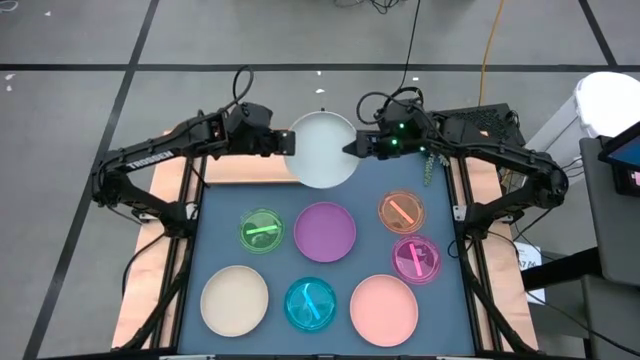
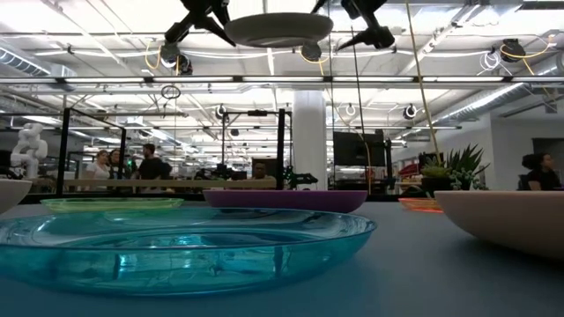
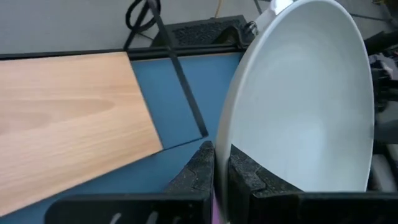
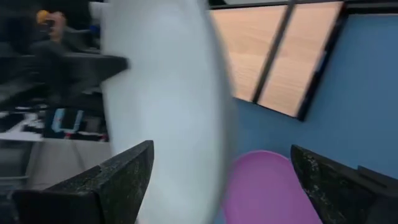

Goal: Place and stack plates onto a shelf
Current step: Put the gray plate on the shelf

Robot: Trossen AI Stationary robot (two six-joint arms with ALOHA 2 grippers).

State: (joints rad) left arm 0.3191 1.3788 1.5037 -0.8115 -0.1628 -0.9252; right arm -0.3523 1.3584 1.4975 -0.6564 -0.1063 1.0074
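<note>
The large pale blue-white round plastic plate [image 1: 321, 149] is held up in the air above the far edge of the dark blue counter [image 1: 445, 290], next to the light wooden shelf board [image 1: 240, 168] with thin black metal uprights. The left gripper [image 1: 281, 141] is clenched on the plate's rim from the left; in its wrist view the two dark fingers [image 3: 199, 169] pinch the rim between them. The right gripper [image 1: 350, 147] sits at the plate's opposite edge, and its fingers [image 4: 124, 171] are spread wide on either side of the rim, released rather than clamped. In the low view the plate [image 2: 278, 28] hangs level, well clear of everything below. Seven plates lie flat on the counter: a small green plate [image 1: 261, 231], a large purple plate [image 1: 325, 232], a small orange plate [image 1: 401, 211], a small magenta plate [image 1: 417, 259], a large cream plate [image 1: 234, 301], a small teal plate [image 1: 311, 304] and a large salmon pink plate [image 1: 384, 307]. People [image 2: 123, 164] show far back in the room.
</note>
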